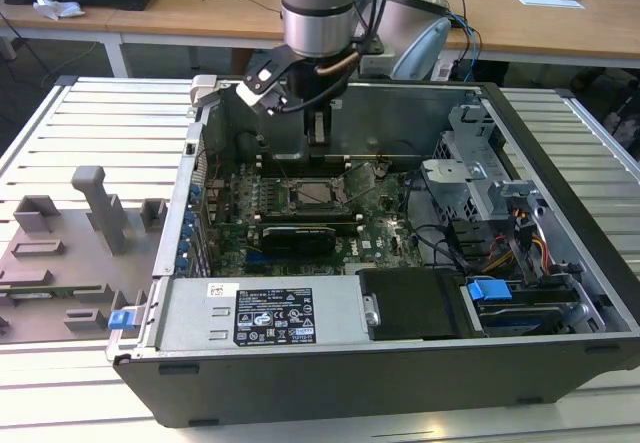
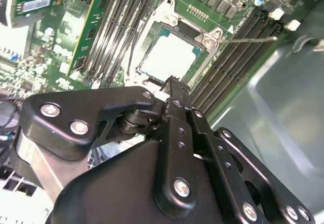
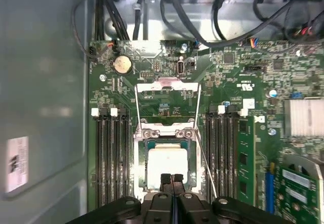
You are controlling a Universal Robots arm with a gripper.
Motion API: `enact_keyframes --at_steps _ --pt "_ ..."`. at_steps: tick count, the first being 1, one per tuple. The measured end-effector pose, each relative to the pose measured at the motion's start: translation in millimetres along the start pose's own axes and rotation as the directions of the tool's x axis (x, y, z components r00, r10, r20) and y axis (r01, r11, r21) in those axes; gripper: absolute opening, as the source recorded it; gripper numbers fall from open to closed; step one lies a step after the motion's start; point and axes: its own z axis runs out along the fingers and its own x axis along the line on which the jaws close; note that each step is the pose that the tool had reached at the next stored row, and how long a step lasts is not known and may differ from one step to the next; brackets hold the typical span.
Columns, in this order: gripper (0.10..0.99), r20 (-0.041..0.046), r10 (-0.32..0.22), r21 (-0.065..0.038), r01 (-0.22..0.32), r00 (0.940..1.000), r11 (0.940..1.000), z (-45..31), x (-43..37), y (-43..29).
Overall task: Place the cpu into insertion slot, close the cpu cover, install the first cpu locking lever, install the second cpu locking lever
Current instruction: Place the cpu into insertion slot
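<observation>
In the exterior view, the gripper (image 1: pixel 318 143) hangs in the upper middle of the frame, inside the open computer case (image 1: pixel 560 263), just above the insertion slot (image 1: pixel 318 195).

In the first wrist view, the cpu (image 3: pixel 167 164) lies flat in the slot. The gripper is clenched with nothing between its fingertips, which sit at the chip's edge. The cpu cover (image 3: pixel 167 86) is swung back, open.

In the second wrist view, a thin wire lever (image 2: pixel 248 39) stands free beside the slot.

The chip looks light, stiff and fragile, best held by opposite edges. The cover is thin hinged metal, probably best pushed at its free edge.
</observation>
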Motion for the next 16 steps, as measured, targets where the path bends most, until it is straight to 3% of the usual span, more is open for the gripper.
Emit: enact_keyframes --at_steps 4,16 --pt "0.106 -0.0001 0.000 0.000 0.000 1.0000 1.0000 -17.8 0.0 1.1" --pt "0.106 0.0000 0.000 0.000 0.000 1.0000 1.0000 -19.2 0.0 1.2"
